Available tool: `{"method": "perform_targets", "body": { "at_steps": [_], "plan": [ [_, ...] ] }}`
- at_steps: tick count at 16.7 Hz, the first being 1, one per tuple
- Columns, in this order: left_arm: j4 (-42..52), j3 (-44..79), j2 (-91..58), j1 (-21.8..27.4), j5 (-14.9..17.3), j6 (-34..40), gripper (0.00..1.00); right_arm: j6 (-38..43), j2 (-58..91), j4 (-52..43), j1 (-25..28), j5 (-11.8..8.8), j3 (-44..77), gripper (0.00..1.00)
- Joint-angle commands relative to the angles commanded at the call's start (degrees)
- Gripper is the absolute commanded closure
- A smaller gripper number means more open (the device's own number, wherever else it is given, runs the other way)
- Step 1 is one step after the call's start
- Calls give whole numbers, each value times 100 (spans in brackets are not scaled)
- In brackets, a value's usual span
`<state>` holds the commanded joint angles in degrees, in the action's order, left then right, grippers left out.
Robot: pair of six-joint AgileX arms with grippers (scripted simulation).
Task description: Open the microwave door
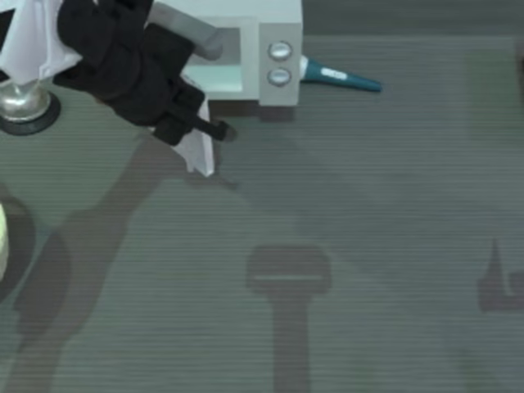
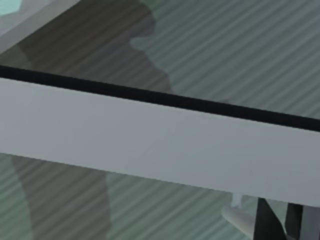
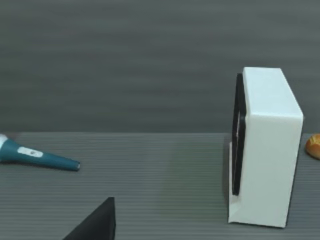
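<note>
The microwave [image 1: 278,16] stands at the table's back, left of centre, with two silver knobs [image 1: 280,64] on its right panel. Its pale interior [image 1: 221,78] is exposed. The microwave door [image 1: 201,154] is swung out toward the table's front and shows edge-on; in the left wrist view it is a wide pale band [image 2: 160,145]. My left gripper [image 1: 205,124] is at the door's outer edge, dark fingers [image 2: 265,225] closed around the pale handle [image 2: 237,219]. My right gripper [image 3: 100,225] is parked off to the right, outside the top view.
A teal pen-shaped object [image 1: 340,78] lies right of the microwave. A silver round object [image 1: 24,102] sits at the far left, and a pale thing on a dark disc [image 1: 4,246] below it. The right wrist view shows a white box [image 3: 267,150] and an orange-brown item [image 3: 314,146].
</note>
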<state>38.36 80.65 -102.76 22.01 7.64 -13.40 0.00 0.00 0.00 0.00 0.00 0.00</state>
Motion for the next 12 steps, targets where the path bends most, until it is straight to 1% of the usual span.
{"method": "perform_targets", "body": {
  "at_steps": [6, 9, 12],
  "plan": [
    [0, 0, 0, 0, 0, 0, 100, 0, 0, 0, 0, 0, 0, 0],
    [5, -32, 11, -9, 74, -70, 100, 0, 0, 0, 0, 0, 0, 0],
    [72, -143, 95, -155, 244, -422, 100, 0, 0, 0, 0, 0, 0, 0]
  ]
}}
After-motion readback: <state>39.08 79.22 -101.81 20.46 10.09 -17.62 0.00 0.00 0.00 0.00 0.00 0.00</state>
